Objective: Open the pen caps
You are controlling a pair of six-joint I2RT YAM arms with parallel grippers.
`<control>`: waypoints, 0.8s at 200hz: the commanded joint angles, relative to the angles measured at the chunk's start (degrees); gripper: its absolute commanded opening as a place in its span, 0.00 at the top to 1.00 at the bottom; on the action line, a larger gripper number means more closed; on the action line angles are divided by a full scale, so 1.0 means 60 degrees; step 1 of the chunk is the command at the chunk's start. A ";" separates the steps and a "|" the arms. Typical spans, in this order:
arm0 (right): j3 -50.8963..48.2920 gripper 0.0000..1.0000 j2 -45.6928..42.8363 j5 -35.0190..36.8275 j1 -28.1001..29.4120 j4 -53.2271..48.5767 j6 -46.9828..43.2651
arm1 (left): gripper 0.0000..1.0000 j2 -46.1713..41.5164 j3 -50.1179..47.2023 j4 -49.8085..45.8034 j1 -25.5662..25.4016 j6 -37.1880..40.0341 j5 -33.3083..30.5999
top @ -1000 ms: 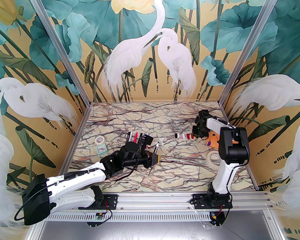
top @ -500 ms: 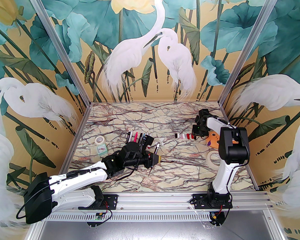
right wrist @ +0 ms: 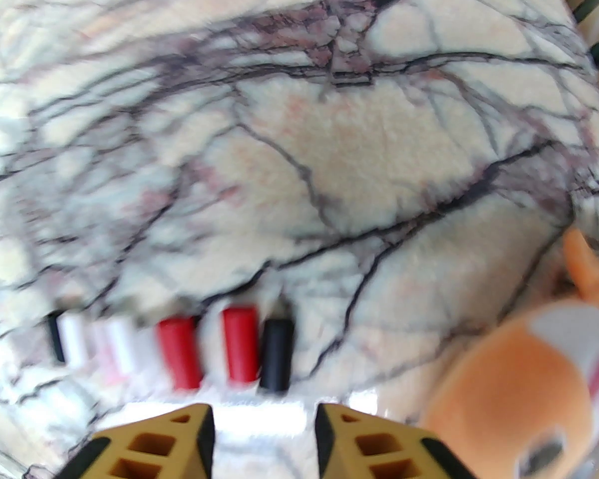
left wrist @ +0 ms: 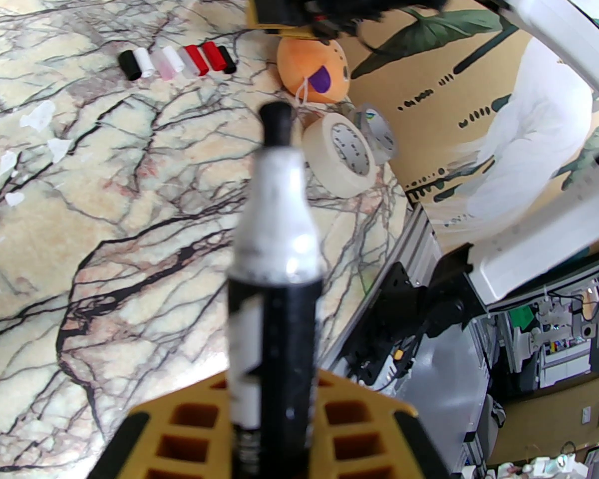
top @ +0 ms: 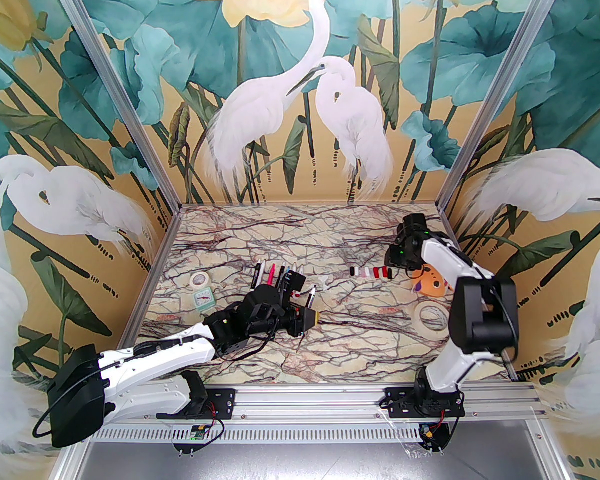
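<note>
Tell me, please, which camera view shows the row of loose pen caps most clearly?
The left wrist view: the pen caps lie sharp and unobstructed, black, white, pink and red told apart. The right wrist view has them closer but blurred; the top external view shows a tiny row.

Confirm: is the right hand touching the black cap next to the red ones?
Apart. The left wrist view shows bare table between the right hand and the black cap.

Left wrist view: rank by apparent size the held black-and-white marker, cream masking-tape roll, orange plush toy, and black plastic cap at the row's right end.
Largest: black-and-white marker, though it is nearest the camera.
Next: cream masking-tape roll and orange plush toy, which look about alike, so no ranking.
Smallest: black plastic cap.
</note>
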 commanded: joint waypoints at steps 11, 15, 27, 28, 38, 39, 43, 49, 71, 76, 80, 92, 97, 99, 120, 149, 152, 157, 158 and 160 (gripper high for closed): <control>-0.1351 0.45 -0.1821 -0.0183 0.0465 0.0409 0.0708 | 0.97 0.0383 0.0442 -0.0938 0.0058 -0.0044 -0.1038; -0.1494 0.44 -0.2083 -0.0269 0.0510 0.0475 0.0734 | 0.97 0.0468 0.0510 -0.1011 0.0060 -0.0036 -0.1125; -0.1943 0.39 -0.2791 -0.0434 0.0724 0.0501 0.0793 | 0.96 0.0685 0.0713 -0.1238 0.0060 -0.0020 -0.1444; -0.1970 0.39 -0.2851 -0.0447 0.0739 0.0482 0.0797 | 0.96 0.0709 0.0731 -0.1257 0.0060 -0.0020 -0.1468; -0.2185 0.33 -0.3414 -0.0560 0.0910 0.0334 0.0850 | 0.96 0.0914 0.0922 -0.1473 0.0060 -0.0021 -0.1763; -0.2208 0.33 -0.3470 -0.0583 0.0920 0.0325 0.0855 | 0.96 0.0934 0.0945 -0.1484 0.0060 -0.0021 -0.1789; -0.2280 0.30 -0.3699 -0.0673 0.0997 0.0290 0.0891 | 0.96 0.1029 0.1022 -0.1573 0.0060 -0.0023 -0.1878; -0.2388 0.25 -0.4051 -0.0822 0.1100 0.0224 0.0949 | 0.96 0.1163 0.1149 -0.1682 0.0061 -0.0021 -0.2030; -0.2674 0.07 -0.5301 -0.1553 0.1443 -0.0089 0.1239 | 0.96 0.1728 0.1663 -0.1929 0.0074 0.0050 -0.2446; -0.2736 0.03 -0.5567 -0.1779 0.1523 -0.0122 0.1347 | 0.96 0.1867 0.1797 -0.2007 0.0074 0.0086 -0.2563; -0.2778 0.00 -0.5777 -0.1986 0.1569 -0.0150 0.1428 | 0.95 0.2028 0.1930 -0.2083 0.0075 0.0103 -0.2649; -0.2848 0.01 -0.6313 -0.2589 0.1700 -0.0349 0.1579 | 0.95 0.2483 0.2344 -0.2368 0.0074 0.0167 -0.2938; -0.2867 0.01 -0.6505 -0.2806 0.1752 -0.0451 0.1642 | 0.95 0.2681 0.2514 -0.2464 0.0074 0.0196 -0.3089; -0.2874 0.01 -0.6579 -0.2873 0.1761 -0.0491 0.1667 | 0.95 0.2751 0.2570 -0.2503 0.0082 0.0198 -0.3137; -0.2978 0.01 -0.7454 -0.3749 0.1824 -0.0861 0.1698 | 0.95 0.3631 0.3309 -0.2952 0.0089 0.0319 -0.3733; -0.2964 0.01 -0.8601 -0.4669 0.1824 -0.1265 0.1616 | 0.95 0.4932 0.4539 -0.3796 0.0148 0.0504 -0.4395; -0.2960 0.01 -0.8708 -0.4703 0.1831 -0.1297 0.1611 | 0.95 0.5058 0.4673 -0.3874 0.0161 0.0506 -0.4441; -0.2938 0.01 -0.8845 -0.4731 0.1827 -0.1389 0.1607 | 0.95 0.5286 0.4863 -0.4001 0.0167 0.0507 -0.4512; -0.2936 0.01 -0.8866 -0.4734 0.1832 -0.1408 0.1606 | 0.95 0.5331 0.4915 -0.4030 0.0179 0.0499 -0.4534; -0.2935 0.01 -0.8912 -0.4743 0.1836 -0.1430 0.1595 | 0.96 0.5420 0.5009 -0.4089 0.0189 0.0494 -0.4560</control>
